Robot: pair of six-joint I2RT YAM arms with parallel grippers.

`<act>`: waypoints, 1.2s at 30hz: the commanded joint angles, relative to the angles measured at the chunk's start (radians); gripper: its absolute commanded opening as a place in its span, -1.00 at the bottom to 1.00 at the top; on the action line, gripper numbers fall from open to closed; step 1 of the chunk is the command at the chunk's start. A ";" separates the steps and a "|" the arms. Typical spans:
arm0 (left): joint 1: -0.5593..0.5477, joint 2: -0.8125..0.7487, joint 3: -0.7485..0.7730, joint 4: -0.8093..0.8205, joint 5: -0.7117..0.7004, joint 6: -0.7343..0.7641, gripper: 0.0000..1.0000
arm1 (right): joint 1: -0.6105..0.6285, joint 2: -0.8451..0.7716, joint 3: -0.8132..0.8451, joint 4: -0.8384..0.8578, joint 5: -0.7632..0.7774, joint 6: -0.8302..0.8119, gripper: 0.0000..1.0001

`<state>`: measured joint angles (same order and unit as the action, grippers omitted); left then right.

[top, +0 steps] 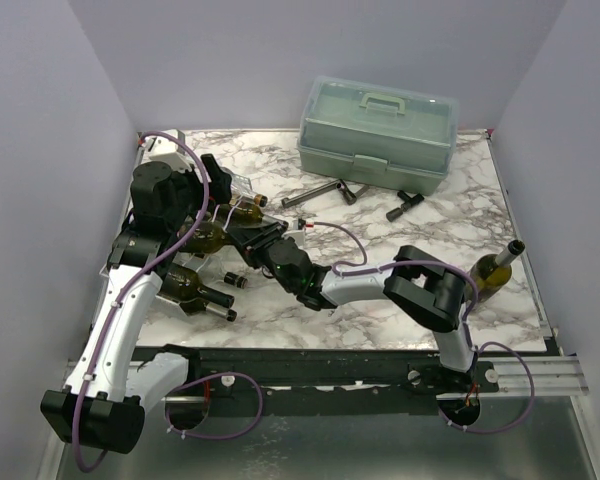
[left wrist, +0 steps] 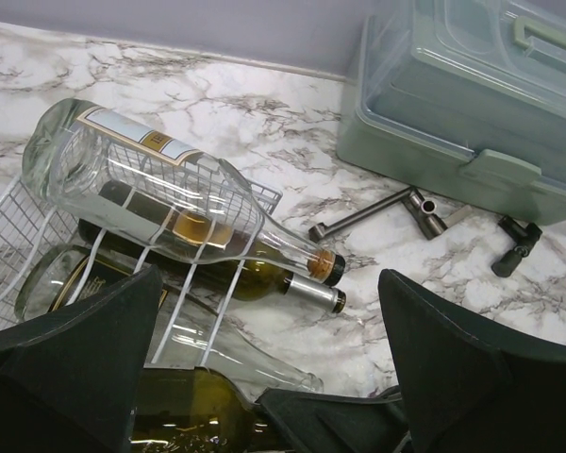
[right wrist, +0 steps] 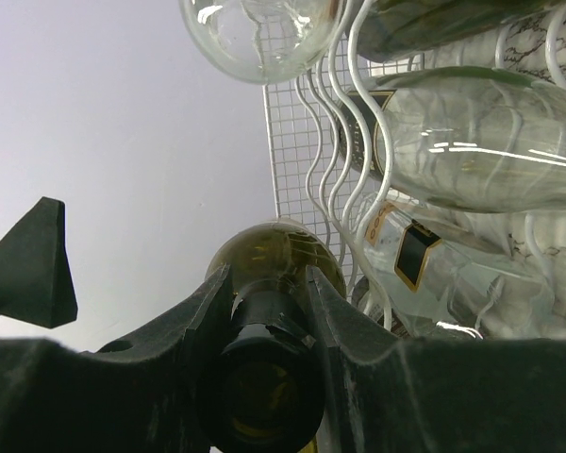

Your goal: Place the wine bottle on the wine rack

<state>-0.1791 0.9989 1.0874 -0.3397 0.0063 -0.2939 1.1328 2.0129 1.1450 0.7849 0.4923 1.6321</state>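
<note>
The wine bottle (top: 206, 237), olive green, lies over the white wire wine rack (top: 170, 262) at the table's left. Its neck is clamped in my right gripper (top: 252, 238). In the right wrist view the right gripper (right wrist: 267, 283) is shut round the dark neck, and the bottle's shoulder (right wrist: 274, 247) sits against the rack's wavy wires (right wrist: 332, 160). My left gripper (top: 202, 200) hovers over the rack with its fingers wide open. Seen from the left wrist, the left gripper (left wrist: 274, 377) holds nothing, and the green bottle (left wrist: 189, 406) lies low between its fingers.
Other bottles lie on the rack: a clear one (left wrist: 170, 184) on top and a dark one (top: 188, 288) at the front. A pale green toolbox (top: 378, 132) stands at the back. Metal tools (top: 320, 194) lie near it. Another bottle (top: 494, 268) stands at the right edge.
</note>
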 commanded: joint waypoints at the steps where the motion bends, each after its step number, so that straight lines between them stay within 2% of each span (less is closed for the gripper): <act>1: -0.005 -0.018 -0.004 -0.012 -0.043 0.016 0.98 | 0.016 0.005 0.064 0.155 -0.022 0.116 -0.75; 12: -0.005 -0.013 -0.004 -0.011 -0.046 0.018 0.97 | 0.037 0.039 0.068 0.147 -0.108 0.170 -0.30; 26: -0.005 -0.008 -0.006 -0.011 -0.047 0.019 0.97 | 0.058 0.020 0.013 0.142 -0.138 0.186 0.01; 36: -0.005 -0.005 -0.006 -0.011 -0.048 0.020 0.97 | 0.058 -0.033 -0.036 0.008 -0.169 0.167 0.45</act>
<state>-0.1791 0.9977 1.0874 -0.3401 -0.0181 -0.2871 1.1790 2.0445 1.1164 0.8131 0.3580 1.7962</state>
